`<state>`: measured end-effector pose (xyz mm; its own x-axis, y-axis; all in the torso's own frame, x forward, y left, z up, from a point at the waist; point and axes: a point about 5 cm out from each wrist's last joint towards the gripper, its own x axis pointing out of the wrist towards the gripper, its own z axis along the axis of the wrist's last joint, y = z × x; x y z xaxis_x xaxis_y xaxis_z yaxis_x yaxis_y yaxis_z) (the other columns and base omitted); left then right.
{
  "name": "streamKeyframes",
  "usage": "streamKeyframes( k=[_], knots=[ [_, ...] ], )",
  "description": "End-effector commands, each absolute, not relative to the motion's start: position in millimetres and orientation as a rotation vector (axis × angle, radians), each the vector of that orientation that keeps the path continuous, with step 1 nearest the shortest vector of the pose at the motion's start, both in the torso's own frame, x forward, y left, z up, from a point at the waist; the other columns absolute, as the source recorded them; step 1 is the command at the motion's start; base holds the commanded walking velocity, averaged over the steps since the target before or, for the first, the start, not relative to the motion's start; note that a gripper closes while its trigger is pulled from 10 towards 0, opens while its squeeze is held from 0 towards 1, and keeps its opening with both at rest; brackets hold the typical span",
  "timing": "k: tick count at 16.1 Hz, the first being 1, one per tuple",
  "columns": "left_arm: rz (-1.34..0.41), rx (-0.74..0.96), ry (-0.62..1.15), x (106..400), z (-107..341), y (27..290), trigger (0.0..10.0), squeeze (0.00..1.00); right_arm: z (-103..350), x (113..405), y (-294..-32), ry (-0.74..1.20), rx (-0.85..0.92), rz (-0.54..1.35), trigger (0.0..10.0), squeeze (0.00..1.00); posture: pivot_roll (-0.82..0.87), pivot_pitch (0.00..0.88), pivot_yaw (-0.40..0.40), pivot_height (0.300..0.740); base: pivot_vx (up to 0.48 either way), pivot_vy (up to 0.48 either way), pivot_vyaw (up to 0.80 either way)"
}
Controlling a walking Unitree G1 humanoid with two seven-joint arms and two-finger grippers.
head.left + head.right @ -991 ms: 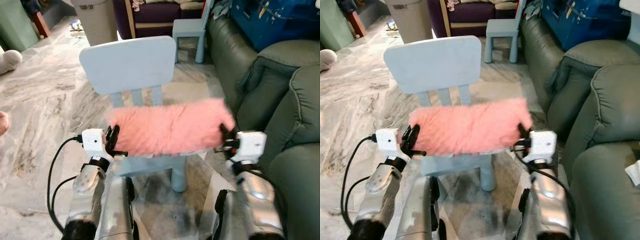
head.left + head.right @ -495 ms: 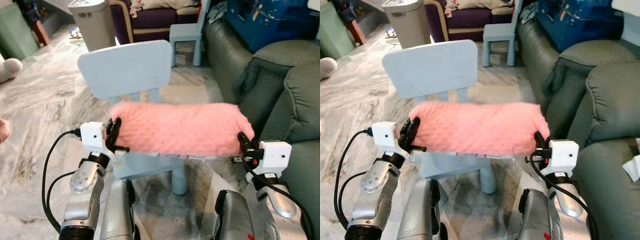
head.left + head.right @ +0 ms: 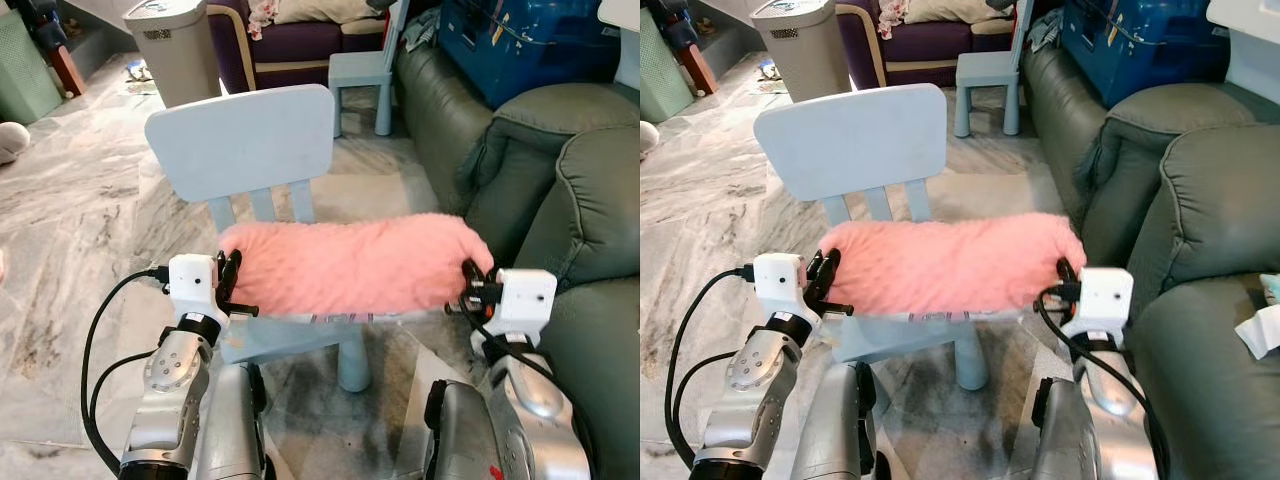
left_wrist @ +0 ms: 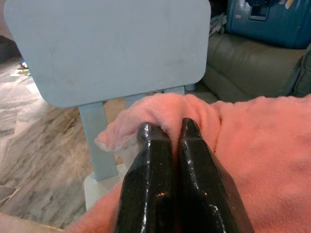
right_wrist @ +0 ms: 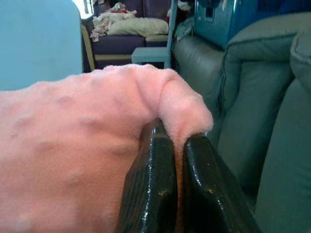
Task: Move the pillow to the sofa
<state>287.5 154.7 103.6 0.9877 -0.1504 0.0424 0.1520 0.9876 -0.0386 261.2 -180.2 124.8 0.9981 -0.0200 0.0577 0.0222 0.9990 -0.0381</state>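
Left eye view: pink pillow (image 3: 350, 266) hangs above the blue chair (image 3: 245, 140) seat, left gripper (image 3: 229, 283) and right gripper (image 3: 470, 285) each clenched on an end; keep both ends level and swing right toward the green sofa (image 3: 560, 190) together

The pillow (image 3: 355, 266) is a long, fluffy pink cushion stretched horizontally across the centre of the head views, just above the seat of a pale blue chair (image 3: 245, 140). The sofa (image 3: 560, 170), dark green and padded, fills the right side of the frame, near the pillow's right end.
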Motion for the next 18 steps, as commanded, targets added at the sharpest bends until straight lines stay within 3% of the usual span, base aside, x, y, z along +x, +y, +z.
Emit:
streamKeyframes(
  k=[1,8,18],
  knots=[
    [-0.131,-0.028,-0.048,289.0,107.0,158.5,10.0,0.00,135.0,266.3,-175.9,-0.089,-0.054,-0.006,10.0,0.00,-0.18,0.000,0.055,0.489,0.000,0.000,0.00],
    [-0.126,-0.045,-0.060,286.2,108.1,152.0,10.0,0.00,138.2,269.1,-182.1,-0.078,-0.056,0.014,10.0,0.00,-0.16,0.000,0.020,0.489,0.000,0.000,0.00],
    [-0.134,-0.044,-0.055,287.5,109.9,152.2,10.0,0.00,136.2,267.4,-181.3,-0.063,-0.030,0.011,10.0,0.00,-0.17,0.000,0.034,0.489,0.000,0.000,0.00]
  ],
)
